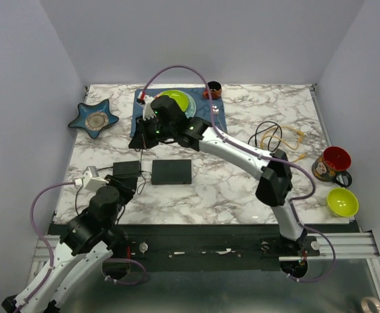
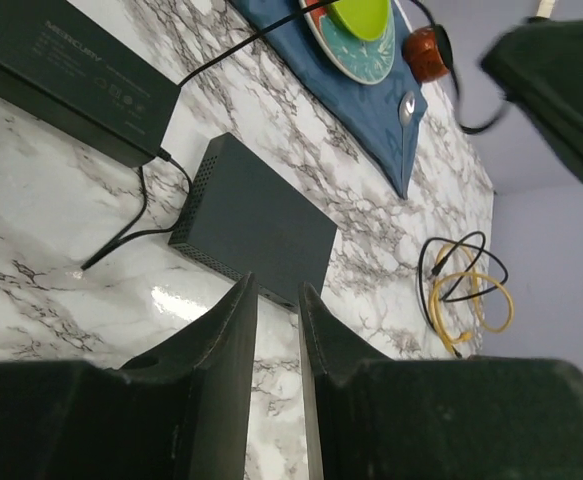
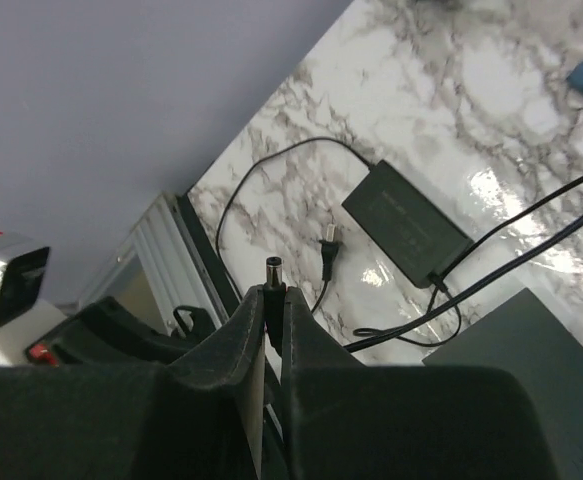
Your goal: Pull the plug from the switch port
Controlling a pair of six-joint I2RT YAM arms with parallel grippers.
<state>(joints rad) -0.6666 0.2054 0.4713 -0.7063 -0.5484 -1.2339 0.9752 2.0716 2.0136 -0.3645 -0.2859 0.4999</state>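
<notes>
One plug pinched in the right gripper, apart from the switch

The switch lay flat on the marble table. Beyond its far-left corner and raised above the tabletop, the right gripper was clenched on the plug, a small black barrel connector. The connector's tip stuck out just past the fingertips. The plug was apart from the switch and touched none of it.

The left gripper hung just near and to the left of the switch. Its fingers were parted by a narrow gap with nothing between them. In the left wrist view the fingertips pointed at the switch's near edge; they did not touch it.

Just left of the switch sat the power brick, lying flat. A thin black cord ran from the brick's end away past the switch, up across the blue mat. That mat lay beyond the switch and carried the round green plate. A loose coil of yellow and black cable lay well to the right of the switch, a little farther back. A blue star-shaped dish sat well to the switch's far left, and a yellow-green bowl stood far to its right near the table's edge.
</notes>
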